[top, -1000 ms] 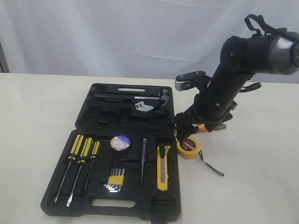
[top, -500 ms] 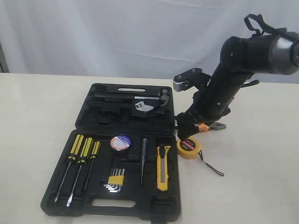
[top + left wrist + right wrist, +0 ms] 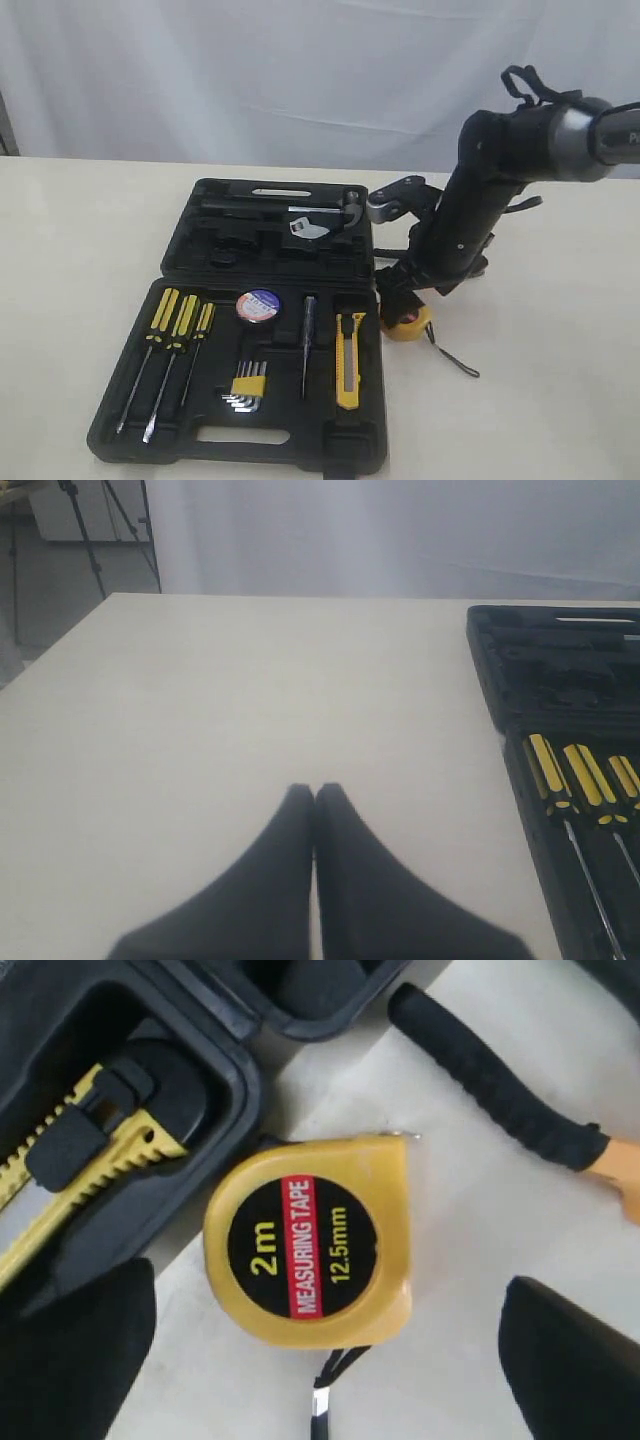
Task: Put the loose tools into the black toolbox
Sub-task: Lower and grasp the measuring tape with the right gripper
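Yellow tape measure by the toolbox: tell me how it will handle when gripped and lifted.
The tape measure lies flat on its broad face, so it probably won't roll. Its smooth, rounded yellow shell may slip or swivel when squeezed. The thin strap looks floppy and will likely dangle once lifted.

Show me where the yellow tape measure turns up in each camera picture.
Exterior view: the tape measure lies on the table, just right of the toolbox's near half, partly hidden.
Left wrist view: not in it.
Right wrist view: the tape measure fills the middle.
Shared landmark: the utility knife, in its recess beside it.
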`<state>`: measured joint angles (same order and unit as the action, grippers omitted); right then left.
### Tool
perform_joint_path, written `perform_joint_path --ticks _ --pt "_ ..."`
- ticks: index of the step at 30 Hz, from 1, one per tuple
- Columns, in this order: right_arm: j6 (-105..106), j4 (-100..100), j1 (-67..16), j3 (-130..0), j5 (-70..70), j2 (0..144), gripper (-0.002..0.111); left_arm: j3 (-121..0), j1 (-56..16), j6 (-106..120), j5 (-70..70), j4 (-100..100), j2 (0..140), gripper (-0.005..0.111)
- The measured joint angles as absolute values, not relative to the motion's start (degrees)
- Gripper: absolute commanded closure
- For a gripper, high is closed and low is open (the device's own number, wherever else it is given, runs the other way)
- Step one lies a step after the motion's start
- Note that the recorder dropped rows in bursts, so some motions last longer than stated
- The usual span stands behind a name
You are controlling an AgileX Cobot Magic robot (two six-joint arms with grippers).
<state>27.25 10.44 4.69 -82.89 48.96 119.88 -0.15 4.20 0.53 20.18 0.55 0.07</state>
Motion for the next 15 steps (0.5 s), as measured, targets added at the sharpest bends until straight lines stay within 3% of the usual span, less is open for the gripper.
perform_joint_path --ticks 13,15 --pt "28.0 10.9 4.7 -82.9 47.3 123.6 0.022 -0.1 4.2 0.5 20.2 0.6 0.1 0.107" --pt "28.3 11.0 4.7 -83.1 47.0 123.9 0.037 -0.1 4.2 0.5 20.2 0.6 0.1 0.107"
